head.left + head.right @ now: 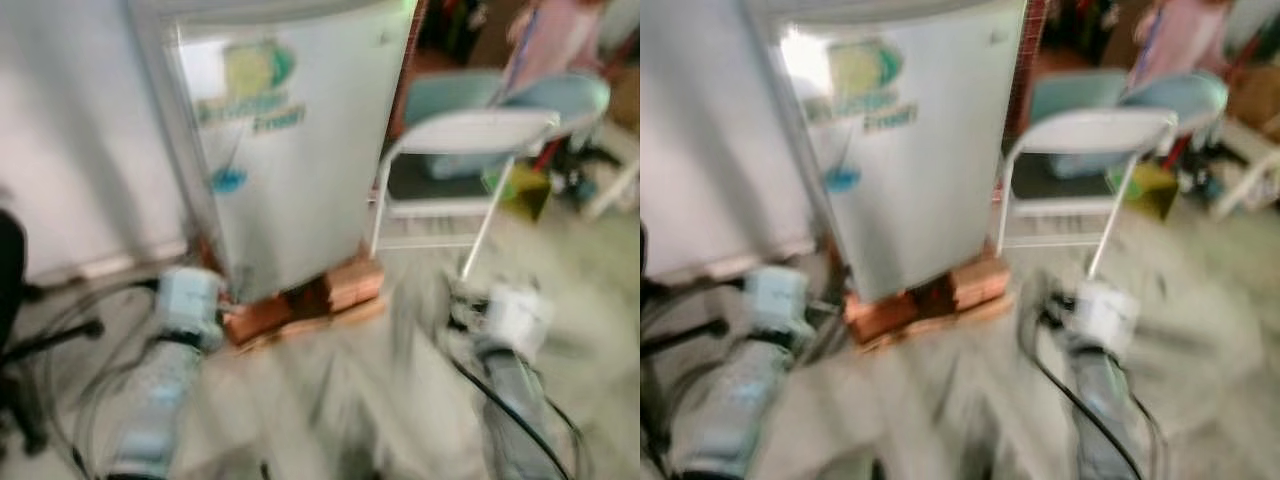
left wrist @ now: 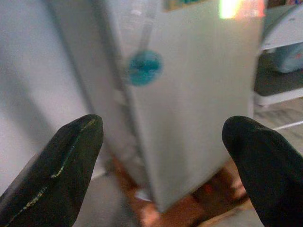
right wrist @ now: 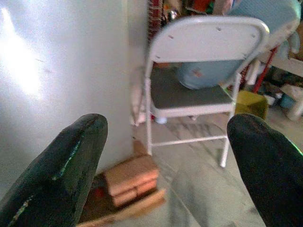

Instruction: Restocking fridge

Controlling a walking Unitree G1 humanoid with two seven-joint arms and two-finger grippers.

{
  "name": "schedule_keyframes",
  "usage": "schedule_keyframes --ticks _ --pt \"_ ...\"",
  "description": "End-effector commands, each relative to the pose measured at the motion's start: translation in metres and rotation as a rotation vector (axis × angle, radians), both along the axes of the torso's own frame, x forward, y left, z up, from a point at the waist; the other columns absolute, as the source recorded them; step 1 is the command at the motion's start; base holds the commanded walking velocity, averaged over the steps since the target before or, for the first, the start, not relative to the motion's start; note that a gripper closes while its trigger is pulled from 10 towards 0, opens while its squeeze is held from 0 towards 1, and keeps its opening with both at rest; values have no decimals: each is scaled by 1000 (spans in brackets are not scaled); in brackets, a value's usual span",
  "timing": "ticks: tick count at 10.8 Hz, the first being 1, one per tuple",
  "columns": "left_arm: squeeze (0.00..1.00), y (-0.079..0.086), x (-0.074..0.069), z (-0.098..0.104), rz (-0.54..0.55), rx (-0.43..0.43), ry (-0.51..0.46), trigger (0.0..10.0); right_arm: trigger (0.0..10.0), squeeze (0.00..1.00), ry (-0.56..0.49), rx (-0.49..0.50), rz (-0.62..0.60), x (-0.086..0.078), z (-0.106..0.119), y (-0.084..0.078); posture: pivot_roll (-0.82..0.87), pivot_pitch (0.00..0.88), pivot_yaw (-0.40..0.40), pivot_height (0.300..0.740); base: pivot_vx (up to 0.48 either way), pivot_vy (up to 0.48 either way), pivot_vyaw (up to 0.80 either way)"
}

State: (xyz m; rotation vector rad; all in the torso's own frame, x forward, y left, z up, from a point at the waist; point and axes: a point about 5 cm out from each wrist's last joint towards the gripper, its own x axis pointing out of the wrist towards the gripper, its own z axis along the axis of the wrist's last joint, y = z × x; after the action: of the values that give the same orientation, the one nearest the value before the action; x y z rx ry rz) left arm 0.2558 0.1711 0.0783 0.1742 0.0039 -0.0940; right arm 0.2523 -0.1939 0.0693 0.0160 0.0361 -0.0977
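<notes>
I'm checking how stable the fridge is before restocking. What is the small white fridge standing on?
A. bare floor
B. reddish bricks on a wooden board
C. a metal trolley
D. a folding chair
B: the fridge stands raised on reddish bricks that lie on a wooden board, clear in both the head and right wrist views; the folding chair stands apart, to the robot's right of it.

Head eyes look down, blurred, at fridge [image 1: 290, 150]; wrist views face it closer.
</notes>
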Motion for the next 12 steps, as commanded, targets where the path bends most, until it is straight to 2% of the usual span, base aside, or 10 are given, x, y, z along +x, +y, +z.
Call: schedule_keyframes --ticks 1,7,8,9,12 --pt "0 -10 2 1 -23 -4 -4 10000 10000 0 22 -18 -35 -5 -3 -13 124 54 -15 740 0 480 -800" --pt "0 -11 1 0 -29 12 -9 10000 10000 0 16 -30 -30 -1 -2 -12 129 57 -13 740 0 422 -800" --pt "0 -1 -14 -12 3 39 32 10000 10000 0 15 -28 -34 -4 -2 -14 130 61 -13 740 0 0 0" --pt "0 2 -20 -15 8 50 33 10000 10000 0 23 -30 -38 -8 -4 -15 130 61 -13 740 0 0 0" --pt "0 0 -19 -14 18 45 36 10000 10000 0 21 -32 -16 -7 -4 -12 136 61 -18 740 0 0 0"
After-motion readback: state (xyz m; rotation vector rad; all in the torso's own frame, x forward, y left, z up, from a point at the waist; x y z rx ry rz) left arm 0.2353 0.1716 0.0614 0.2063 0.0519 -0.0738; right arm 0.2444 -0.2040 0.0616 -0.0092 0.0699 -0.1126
